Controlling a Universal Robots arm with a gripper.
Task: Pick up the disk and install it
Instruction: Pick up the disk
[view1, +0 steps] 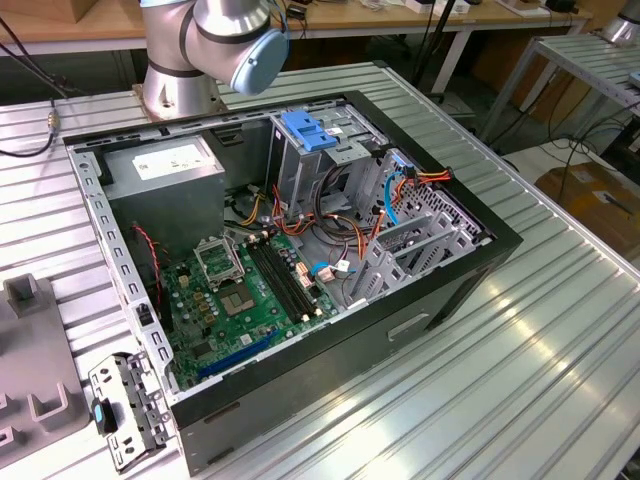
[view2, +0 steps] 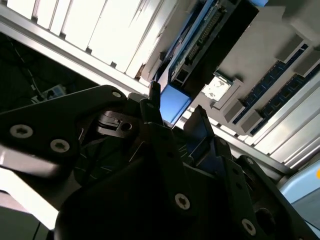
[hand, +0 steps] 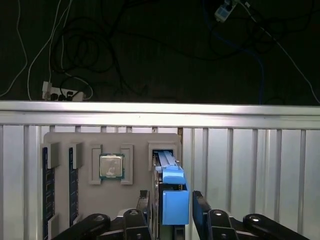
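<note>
The disk (hand: 170, 200) stands on edge in a slot of a grey parts tray (hand: 135, 165), with its light blue bracket toward the camera. In the first wrist view my gripper (hand: 171, 206) straddles it, one black finger close on each side with a thin gap showing, so it is open around the disk. In the second wrist view the blue bracket (view2: 173, 102) sits between the same fingertips (view2: 152, 107). The open computer case (view1: 300, 250), with its grey drive cage (view1: 305, 150) topped in blue, lies on the table in the exterior view.
The tray also carries a processor chip (hand: 111, 166) and memory sticks (hand: 46, 200), and sits near the ribbed metal table's far edge (hand: 160, 112). Beyond that edge are dark floor and cables. The arm's base (view1: 180, 70) stands behind the case. A loose metal bracket (view1: 125, 410) lies at the case's front corner.
</note>
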